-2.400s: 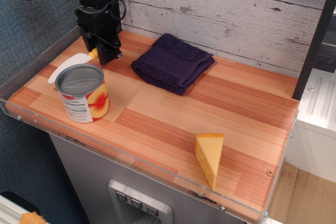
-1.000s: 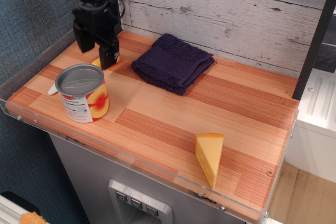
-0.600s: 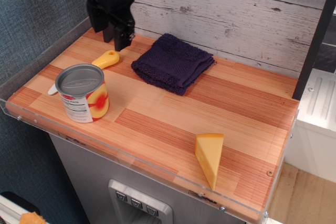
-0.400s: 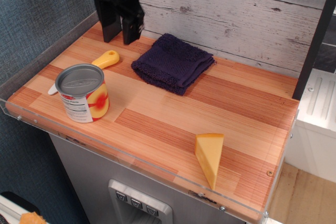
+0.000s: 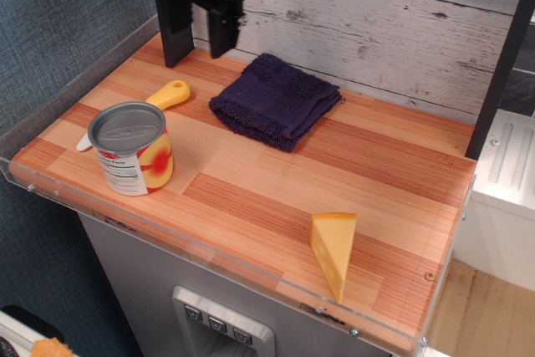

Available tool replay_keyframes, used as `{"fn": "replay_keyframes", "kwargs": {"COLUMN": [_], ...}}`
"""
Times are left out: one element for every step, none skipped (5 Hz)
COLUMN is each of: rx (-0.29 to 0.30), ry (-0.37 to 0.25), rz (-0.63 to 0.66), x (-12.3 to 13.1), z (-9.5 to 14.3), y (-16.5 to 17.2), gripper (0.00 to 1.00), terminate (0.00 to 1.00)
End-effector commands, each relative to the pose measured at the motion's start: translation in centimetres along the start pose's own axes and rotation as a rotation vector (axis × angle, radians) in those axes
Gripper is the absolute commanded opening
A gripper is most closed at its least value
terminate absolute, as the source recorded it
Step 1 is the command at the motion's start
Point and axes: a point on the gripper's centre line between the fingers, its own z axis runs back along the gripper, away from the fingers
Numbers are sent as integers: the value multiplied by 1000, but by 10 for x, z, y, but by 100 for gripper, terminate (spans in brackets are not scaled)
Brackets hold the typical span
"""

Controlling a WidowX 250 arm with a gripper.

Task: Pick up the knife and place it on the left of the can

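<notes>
The gripper [image 5: 199, 43] hangs over the back left corner of the wooden table [image 5: 276, 181], its two black fingers [image 5: 224, 27] spread apart with nothing between them. Below it and a little toward the front lies the knife [image 5: 159, 99], flat on the wood and clear of the fingers. Its long axis runs on a diagonal: the yellow handle, with the hole at its end, points up and back toward the gripper, while the white blade points the other way, toward the front left edge. Most of that blade is hidden behind the can [image 5: 131, 148], with just its rounded tip peeking out on the can's left side. The can stands upright in front of the gripper, grey lid up, and whether the knife touches it cannot be told. To the gripper's right, just beside it, sits a folded dark blue cloth [image 5: 276, 99]. Well away, near the front right edge, stands a yellow cheese wedge [image 5: 334, 250].
</notes>
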Motion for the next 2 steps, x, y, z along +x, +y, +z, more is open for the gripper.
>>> {"fn": "replay_keyframes", "kwargs": {"rx": [15,6], "ry": [-47,-39], "rz": [22,21], "x": [-4,-11], "z": [52,61], "y": [-8,-15], "gripper": [100,100], "terminate": [0,100]}}
